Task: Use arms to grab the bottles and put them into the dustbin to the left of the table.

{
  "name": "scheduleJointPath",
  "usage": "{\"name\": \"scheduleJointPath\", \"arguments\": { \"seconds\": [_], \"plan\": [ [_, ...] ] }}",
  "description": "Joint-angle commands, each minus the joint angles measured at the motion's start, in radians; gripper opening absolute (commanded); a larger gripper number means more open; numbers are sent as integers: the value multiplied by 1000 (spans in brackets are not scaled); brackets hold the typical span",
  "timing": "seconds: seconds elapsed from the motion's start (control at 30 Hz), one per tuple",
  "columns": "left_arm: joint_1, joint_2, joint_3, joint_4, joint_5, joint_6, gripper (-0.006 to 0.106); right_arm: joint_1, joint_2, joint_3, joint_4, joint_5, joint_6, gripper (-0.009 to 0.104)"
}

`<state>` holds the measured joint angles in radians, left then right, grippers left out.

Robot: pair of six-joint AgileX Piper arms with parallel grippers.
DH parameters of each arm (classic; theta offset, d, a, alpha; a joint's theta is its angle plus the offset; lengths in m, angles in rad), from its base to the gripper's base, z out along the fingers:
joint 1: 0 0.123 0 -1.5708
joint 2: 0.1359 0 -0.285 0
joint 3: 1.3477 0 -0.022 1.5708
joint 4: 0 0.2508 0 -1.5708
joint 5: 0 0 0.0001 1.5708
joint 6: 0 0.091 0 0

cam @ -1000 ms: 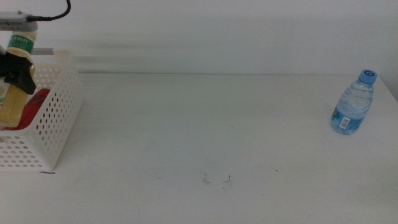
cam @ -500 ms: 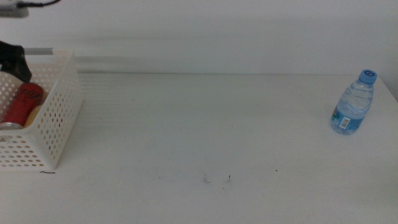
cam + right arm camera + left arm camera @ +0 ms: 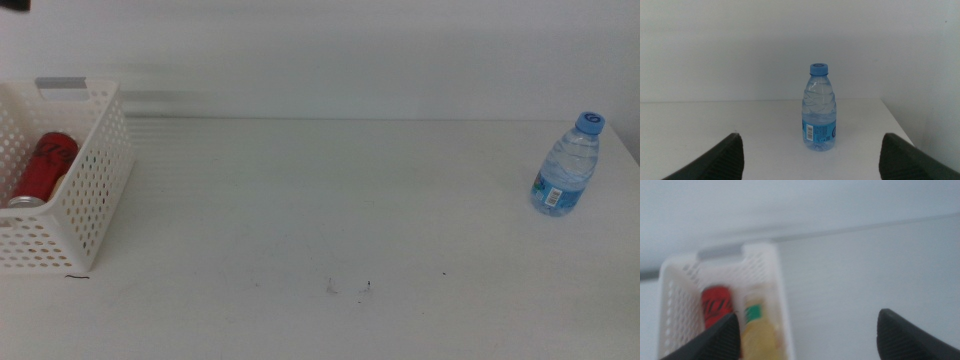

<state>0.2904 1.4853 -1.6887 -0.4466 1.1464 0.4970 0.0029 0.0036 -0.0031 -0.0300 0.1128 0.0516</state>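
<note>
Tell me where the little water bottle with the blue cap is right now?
The small clear plastic water bottle with the blue cap stands upright by the right edge of the wide white table in the middle view, far from the white perforated plastic dustbin on the left.

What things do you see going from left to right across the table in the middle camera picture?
Red soda can lying inside the white dustbin → bare white table → water bottle standing upright.

A plain, matt white wall [image 3: 740, 45] rises well ahead of the right pincer [image 3: 811, 136], facing its jaws; the same wall, blurred, lies beyond the left pincer [image 3: 807, 314].
</note>
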Motion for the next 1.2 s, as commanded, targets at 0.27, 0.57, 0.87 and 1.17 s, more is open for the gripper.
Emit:
{"name": "scheduleJointPath", "arguments": {
  "seconds": [0.27,0.57,0.87,1.17],
  "plan": [
    [-5,-323,330,-386,-116,308,94,-4,-4,3,-10,-8,-4,93],
    [-230,-479,616,-421,-340,396,94,-4,-4,3,-10,-8,-4,93],
    [-523,-638,782,-271,-545,345,94,-4,-4,3,-10,-8,-4,93],
    [-540,-653,784,-206,-399,230,94,-4,-4,3,-10,-8,-4,93]
  ]
}}
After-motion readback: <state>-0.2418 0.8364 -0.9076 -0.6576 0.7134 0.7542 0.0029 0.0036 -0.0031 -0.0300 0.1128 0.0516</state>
